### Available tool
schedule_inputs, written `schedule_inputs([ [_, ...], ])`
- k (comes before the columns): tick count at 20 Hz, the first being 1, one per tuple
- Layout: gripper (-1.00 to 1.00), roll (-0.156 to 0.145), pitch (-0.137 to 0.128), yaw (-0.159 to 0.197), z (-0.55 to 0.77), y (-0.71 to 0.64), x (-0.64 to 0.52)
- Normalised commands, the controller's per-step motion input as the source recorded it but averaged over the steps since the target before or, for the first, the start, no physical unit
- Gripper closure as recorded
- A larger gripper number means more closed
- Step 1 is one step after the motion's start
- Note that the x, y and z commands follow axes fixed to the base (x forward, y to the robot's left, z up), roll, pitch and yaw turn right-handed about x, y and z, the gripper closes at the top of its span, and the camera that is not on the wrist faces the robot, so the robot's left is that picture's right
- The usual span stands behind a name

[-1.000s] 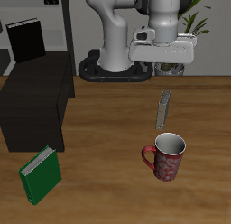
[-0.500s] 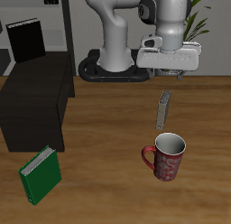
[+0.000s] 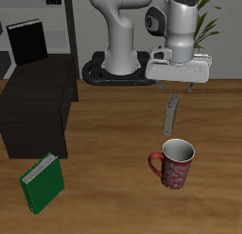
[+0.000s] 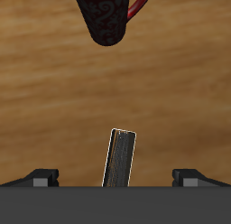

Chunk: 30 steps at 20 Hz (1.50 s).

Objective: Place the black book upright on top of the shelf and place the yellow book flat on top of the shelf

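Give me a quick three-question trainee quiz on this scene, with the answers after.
1. True or false: the black book already stands on the shelf.
2. Which thing stands directly under the open claw? A) green book B) yellow book C) mug
3. Fill in: the yellow book stands on the ____, between the claw and the mug.

Key: 1 true; 2 B; 3 table.
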Motion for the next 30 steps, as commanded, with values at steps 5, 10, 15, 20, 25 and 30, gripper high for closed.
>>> schedule_inputs([
  [5,-1.00,0.003,0.038,0.004,-0.31,-0.05,-0.02],
  [10,-1.00,0.003,0.068,-0.020,-0.29,-0.05,0.00],
  [15,-1.00,-0.003,0.051,0.008,-0.27,-0.04,0.02],
  [20,-1.00,0.001,0.082,-0.013,-0.30,-0.09,0.11],
  [25,1.00,0.022,0.062,-0.008,-0.20,0.01,0.01],
  [30,1.00,0.008,-0.025,0.022,0.15,-0.01,-0.07],
])
